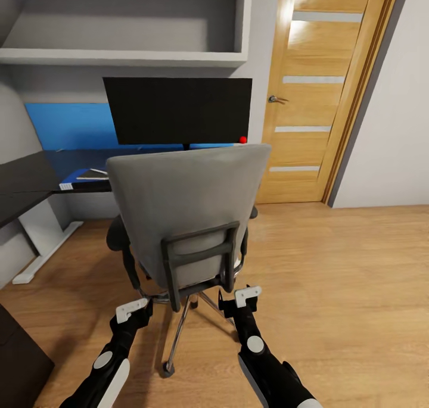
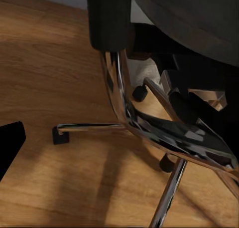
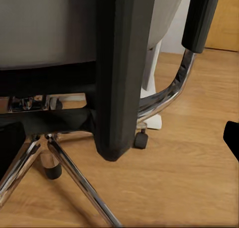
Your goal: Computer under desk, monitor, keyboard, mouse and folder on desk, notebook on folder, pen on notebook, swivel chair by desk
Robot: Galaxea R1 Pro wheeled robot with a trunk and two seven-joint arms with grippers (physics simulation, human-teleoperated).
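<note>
Floor (image 1: 357, 289): light wooden boards across the lower half of the head view, under the chair and both arms.
Door (image 1: 322, 92): light wood with pale horizontal strips and a metal handle, upper right of the head view.
Desk (image 1: 30, 178): glossy black top along the left edge at mid-height, running in behind the chair; white leg below it at lower left.
Swivel chair (image 1: 185, 211): centre of the head view, grey back turned toward the camera, black frame on the back, black armrests at both sides, chrome star base with castors below. It stands directly in front of the desk.
Monitor (image 1: 179, 110): wide black screen, upper centre, standing on the desk just above the chair back.
Folder (image 1: 89, 176): bright blue, flat on the desk top, left of the chair back.
Notebook (image 1: 94, 174): small dark-rimmed flat item on the folder; detail too small to confirm.
Left gripper (image 1: 136, 308): lower left of centre, close to the chair base; whether the fingers are apart or together cannot be told.
Right gripper (image 1: 245, 295): lower right of centre, just beside the chair's lower back frame; finger spacing cannot be told.
Left wrist view: chrome armrest support (image 2: 119, 98) and castors seen close up.
Right wrist view: black back-frame bar (image 3: 119, 73) directly ahead, nothing visibly clamped.
</note>
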